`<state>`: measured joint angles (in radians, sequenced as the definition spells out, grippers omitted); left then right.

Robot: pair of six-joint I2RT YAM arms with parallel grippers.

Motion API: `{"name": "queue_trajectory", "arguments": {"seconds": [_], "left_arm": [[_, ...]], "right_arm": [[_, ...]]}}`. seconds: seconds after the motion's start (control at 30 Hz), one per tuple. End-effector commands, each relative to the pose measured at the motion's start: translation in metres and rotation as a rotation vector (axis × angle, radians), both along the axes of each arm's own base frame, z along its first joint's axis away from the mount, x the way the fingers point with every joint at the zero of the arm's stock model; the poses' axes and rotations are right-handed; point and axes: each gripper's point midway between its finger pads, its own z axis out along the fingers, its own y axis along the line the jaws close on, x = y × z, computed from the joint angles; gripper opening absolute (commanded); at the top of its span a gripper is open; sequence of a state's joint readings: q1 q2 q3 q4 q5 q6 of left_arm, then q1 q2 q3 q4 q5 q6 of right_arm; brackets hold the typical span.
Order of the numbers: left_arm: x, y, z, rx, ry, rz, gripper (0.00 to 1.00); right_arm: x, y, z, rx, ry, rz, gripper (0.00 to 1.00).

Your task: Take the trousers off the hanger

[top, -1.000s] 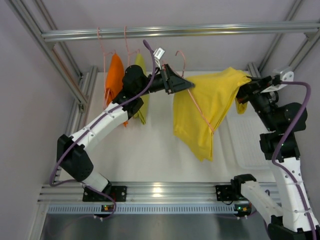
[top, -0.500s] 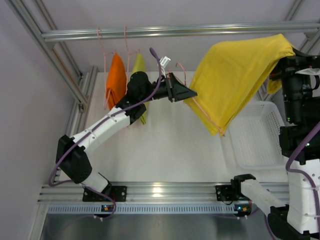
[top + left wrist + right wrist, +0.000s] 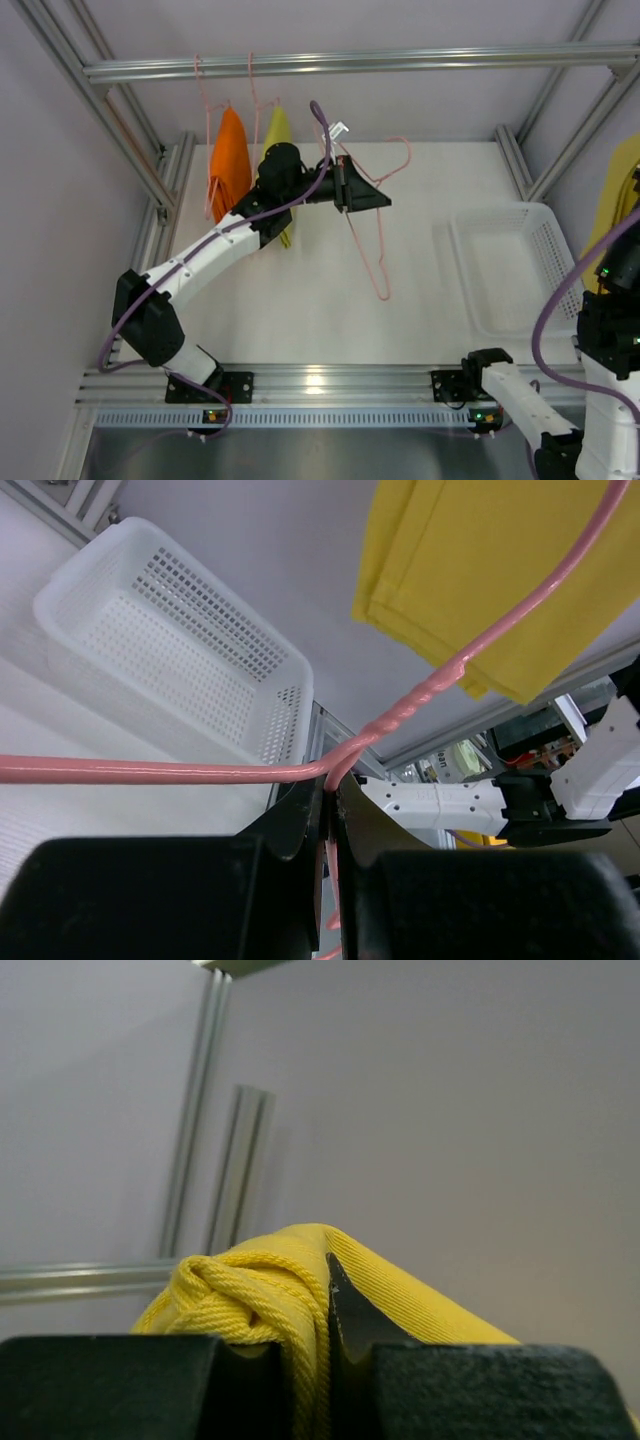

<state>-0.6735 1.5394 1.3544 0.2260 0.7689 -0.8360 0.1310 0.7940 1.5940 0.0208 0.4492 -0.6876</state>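
One pair is off; the left gripper [image 3: 372,197] is clamped on the neck of a pink hanger [image 3: 378,245] that dangles bare above the table; the right gripper [image 3: 318,1355] is pinched tight on the yellow trousers [image 3: 262,1295], held up at the far right beyond the basket [image 3: 505,275]; the orange trousers [image 3: 231,160] and the yellow-green trousers [image 3: 277,130] hang from the rail [image 3: 350,62]; I'd judge two pairs are left.

My left arm [image 3: 215,245] and right arm [image 3: 515,388] look alike from here: white shells, black joints, a purple cable [image 3: 108,335] looping along each, small lights [image 3: 209,415] at the bases; the left tool [image 3: 378,198] is plain black
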Motion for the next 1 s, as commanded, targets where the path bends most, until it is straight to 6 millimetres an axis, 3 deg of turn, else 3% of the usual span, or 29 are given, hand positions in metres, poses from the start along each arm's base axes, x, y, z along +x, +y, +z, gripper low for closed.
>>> {"name": "queue_trajectory", "arguments": {"seconds": [0.0, 0.07, 0.1, 0.17, 0.2, 0.47, 0.5, 0.63, 0.67, 0.7, 0.73, 0.77, 0.8, 0.83, 0.87, 0.93, 0.97], "left_arm": [[-0.005, 0.000, 0.042, -0.086, -0.097, -0.034, 0.00], [-0.007, -0.001, 0.054, -0.106, -0.101, -0.041, 0.00], [-0.007, -0.001, 0.056, -0.111, -0.105, -0.043, 0.00], [-0.008, 0.000, 0.067, -0.130, -0.110, -0.045, 0.00], [-0.009, 0.000, 0.070, -0.138, -0.115, -0.044, 0.00], [-0.011, 0.004, 0.092, -0.185, -0.101, -0.035, 0.00], [-0.012, 0.004, 0.094, -0.190, -0.098, -0.038, 0.00], [-0.010, 0.003, 0.096, -0.194, -0.096, -0.039, 0.00], [-0.011, 0.003, 0.098, -0.196, -0.098, -0.039, 0.00], [-0.010, 0.002, 0.096, -0.195, -0.091, -0.041, 0.00], [-0.010, 0.003, 0.097, -0.196, -0.094, -0.043, 0.00], [-0.011, 0.002, 0.096, -0.196, -0.097, -0.047, 0.00], [-0.010, 0.002, 0.096, -0.198, -0.094, -0.046, 0.00], [-0.010, 0.002, 0.095, -0.197, -0.094, -0.048, 0.00], [-0.012, 0.001, 0.095, -0.196, -0.097, -0.057, 0.00], [-0.013, 0.002, 0.092, -0.194, -0.094, -0.063, 0.00], [-0.013, 0.001, 0.091, -0.194, -0.096, -0.067, 0.00]], "right_arm": [[0.009, -0.028, -0.036, -0.077, 0.143, -0.287, 0.00], [0.013, -0.032, -0.061, -0.105, 0.208, -0.345, 0.00], [0.029, -0.033, -0.088, -0.137, 0.284, -0.375, 0.00], [0.032, -0.034, -0.110, -0.154, 0.328, -0.392, 0.00], [0.044, -0.035, -0.134, -0.174, 0.390, -0.417, 0.00], [0.073, -0.054, -0.241, -0.127, 0.621, -0.492, 0.00], [0.082, -0.058, -0.271, -0.146, 0.673, -0.496, 0.00], [0.093, -0.069, -0.317, -0.094, 0.756, -0.453, 0.00], [0.100, -0.068, -0.336, -0.067, 0.817, -0.409, 0.00], [0.104, -0.067, -0.339, -0.059, 0.826, -0.373, 0.00], [0.108, -0.064, -0.346, -0.046, 0.850, -0.337, 0.03], [0.111, -0.058, -0.371, -0.023, 0.946, -0.273, 0.10], [0.117, -0.049, -0.374, -0.021, 0.967, -0.195, 0.20], [0.118, -0.042, -0.380, -0.011, 0.995, -0.142, 0.41], [0.121, -0.026, -0.377, -0.018, 0.996, -0.036, 0.52], [0.113, -0.007, -0.390, 0.000, 1.061, 0.076, 0.77], [0.108, 0.004, -0.387, 0.006, 1.049, 0.135, 0.83]]}}
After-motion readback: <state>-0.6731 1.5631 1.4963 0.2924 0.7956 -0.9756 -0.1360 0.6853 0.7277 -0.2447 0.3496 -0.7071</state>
